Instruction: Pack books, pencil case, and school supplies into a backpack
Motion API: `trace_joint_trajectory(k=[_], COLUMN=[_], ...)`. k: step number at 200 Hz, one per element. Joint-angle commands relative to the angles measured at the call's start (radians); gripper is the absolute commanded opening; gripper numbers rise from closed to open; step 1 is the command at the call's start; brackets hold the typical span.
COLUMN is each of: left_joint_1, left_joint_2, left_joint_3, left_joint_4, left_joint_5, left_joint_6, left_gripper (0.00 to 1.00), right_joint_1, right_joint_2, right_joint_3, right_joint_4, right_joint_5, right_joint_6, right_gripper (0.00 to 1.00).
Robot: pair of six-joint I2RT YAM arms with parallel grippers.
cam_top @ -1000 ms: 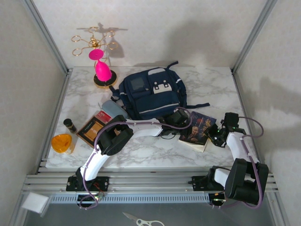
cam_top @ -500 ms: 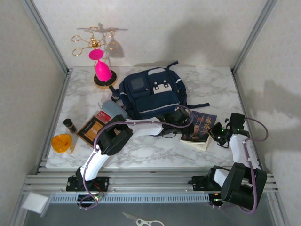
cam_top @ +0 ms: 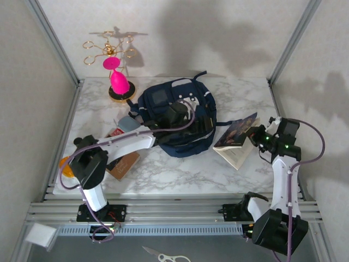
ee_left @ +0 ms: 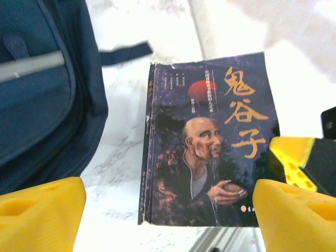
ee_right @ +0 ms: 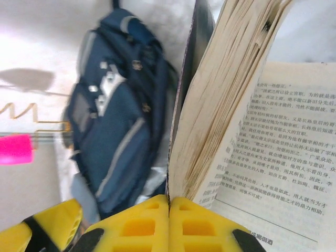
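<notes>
The right gripper (ee_right: pixel 169 210) is shut tight, and it pinches the front cover of the dark book (cam_top: pixel 235 134) at its edge. The cover and many pages stand up and fan out. The other pages lie flat on the table (cam_top: pixel 180 169), so the book hangs open and is not lifted whole.

The left gripper (ee_left: pixel 168 212) is wide open and holds nothing. It hangs above the bag (cam_top: pixel 188 139) and looks across at the dark book, which sits just to the right of the bag.

I think the packing has hardly begun. The dark book is out of the bag. The pencil case (cam_top: pixel 129 123) and the red box (cam_top: pixel 115 132) lie at the bag's left side. The brown book (cam_top: pixel 124 165) lies nearer the front, partly under the left arm (cam_top: pixel 125 143). The orange piece (cam_top: pixel 65 166) sits by the left edge of the table. I can see no yellow book, so I cannot tell if it is inside. I also cannot tell if the bag is unzipped.

The left arm bends up near the left edge, then stretches long and low to the right, over the bag. The right arm (cam_top: pixel 286 174) stands tall from its base, and its wrist turns left to the book
</notes>
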Motion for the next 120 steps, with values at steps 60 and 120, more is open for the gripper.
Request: trace_joint_trajectory(k=[60,120], left_joint_1=[0.095,0.092], left_joint_2=[0.002,-0.013], left_joint_3=[-0.07,-0.163], left_joint_4=[0.252,0.617], left_joint_5=[0.246,0.293], left_joint_6=[-0.175,-0.378], left_gripper=[0.87,0.66], right_joint_1=[0.2,0.289], right_joint_2=[0.007,0.05], right_joint_3=[0.161,0.089], right_joint_4=[0.335,0.464], right_joint_5=[-0.311,-0.299], right_joint_6=[0.218,0.285], right_gripper=[0.0,0.0])
